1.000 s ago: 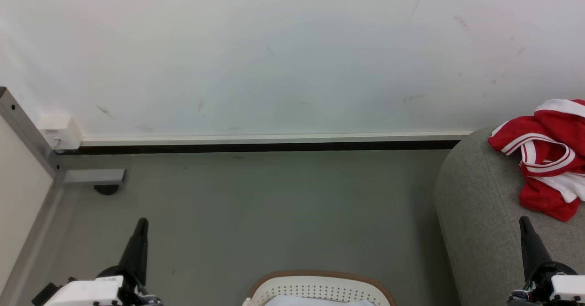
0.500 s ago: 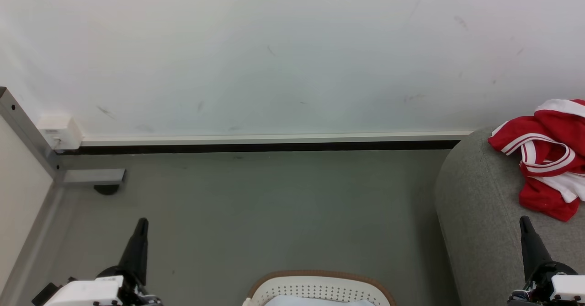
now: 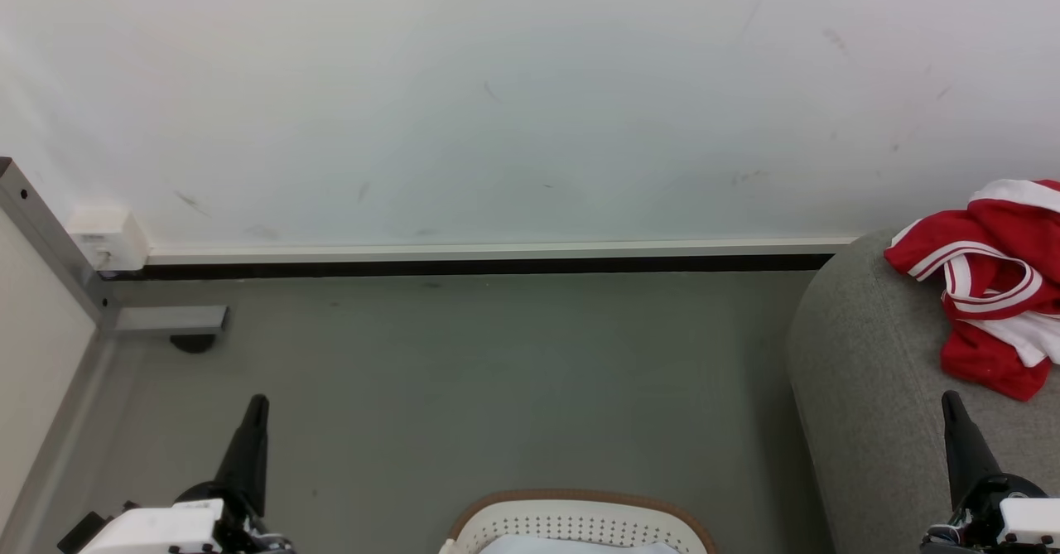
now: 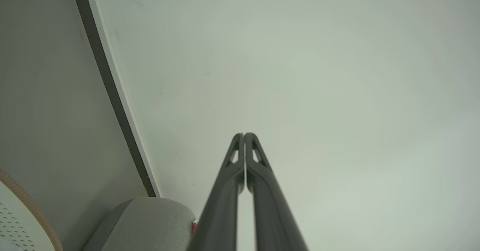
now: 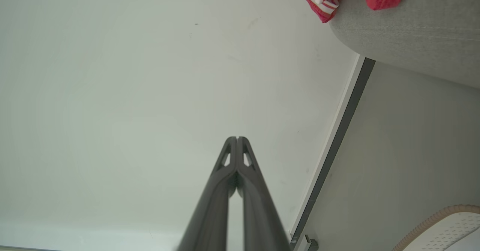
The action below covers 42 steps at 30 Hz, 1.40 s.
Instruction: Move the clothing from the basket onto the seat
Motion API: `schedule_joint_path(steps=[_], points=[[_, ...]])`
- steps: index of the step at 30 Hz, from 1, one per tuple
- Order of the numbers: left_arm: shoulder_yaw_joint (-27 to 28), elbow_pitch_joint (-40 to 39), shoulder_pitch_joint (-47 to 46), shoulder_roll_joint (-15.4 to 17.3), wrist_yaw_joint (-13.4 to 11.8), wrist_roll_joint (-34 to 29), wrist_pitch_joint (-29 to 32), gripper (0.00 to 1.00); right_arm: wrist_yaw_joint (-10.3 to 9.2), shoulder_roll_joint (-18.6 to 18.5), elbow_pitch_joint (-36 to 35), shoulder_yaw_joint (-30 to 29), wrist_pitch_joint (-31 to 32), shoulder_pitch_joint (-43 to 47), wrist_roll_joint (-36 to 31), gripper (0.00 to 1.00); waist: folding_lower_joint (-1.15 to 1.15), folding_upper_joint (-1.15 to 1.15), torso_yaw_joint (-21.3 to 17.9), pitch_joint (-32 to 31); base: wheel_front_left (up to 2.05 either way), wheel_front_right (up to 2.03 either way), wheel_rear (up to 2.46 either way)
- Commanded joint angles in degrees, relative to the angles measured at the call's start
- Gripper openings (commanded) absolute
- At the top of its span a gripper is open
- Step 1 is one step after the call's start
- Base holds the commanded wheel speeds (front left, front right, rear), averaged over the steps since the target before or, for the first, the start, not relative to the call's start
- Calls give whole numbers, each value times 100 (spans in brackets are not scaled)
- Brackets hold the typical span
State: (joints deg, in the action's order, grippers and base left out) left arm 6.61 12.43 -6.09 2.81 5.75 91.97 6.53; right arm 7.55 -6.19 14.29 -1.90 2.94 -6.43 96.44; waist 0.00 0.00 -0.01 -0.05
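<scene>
Head view, one garment (image 3: pixel 990 285) on sofa (image 3: pixel 869 388), one basket (image 3: pixel 580 497), left gripper (image 3: pixel 257 407), right gripper (image 3: pixel 949 403)

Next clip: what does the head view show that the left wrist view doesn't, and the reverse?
Head view, not left wrist: the right tool, the clothing's white stripes, a wall box. Left wrist, not head: the left tool's two fingers told apart, pressed shut. Both: the basket rim, the seat, the skirting, and red of the clothing, a mere sliver in the wrist view.
</scene>
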Motion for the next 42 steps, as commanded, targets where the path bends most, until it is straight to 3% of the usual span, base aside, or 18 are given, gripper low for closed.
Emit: schedule_joint_path(steps=[1,42], points=[[16,-22,-57,12,-16,68,25,0,-12,-53,-5,12,-22,-45,19,0,0,0,0,0,0,0,0],[16,-23,-57,12,-16,68,25,0,-12,-76,-14,56,-51,-40,60,0,0,0,0,0,0,0,0]])
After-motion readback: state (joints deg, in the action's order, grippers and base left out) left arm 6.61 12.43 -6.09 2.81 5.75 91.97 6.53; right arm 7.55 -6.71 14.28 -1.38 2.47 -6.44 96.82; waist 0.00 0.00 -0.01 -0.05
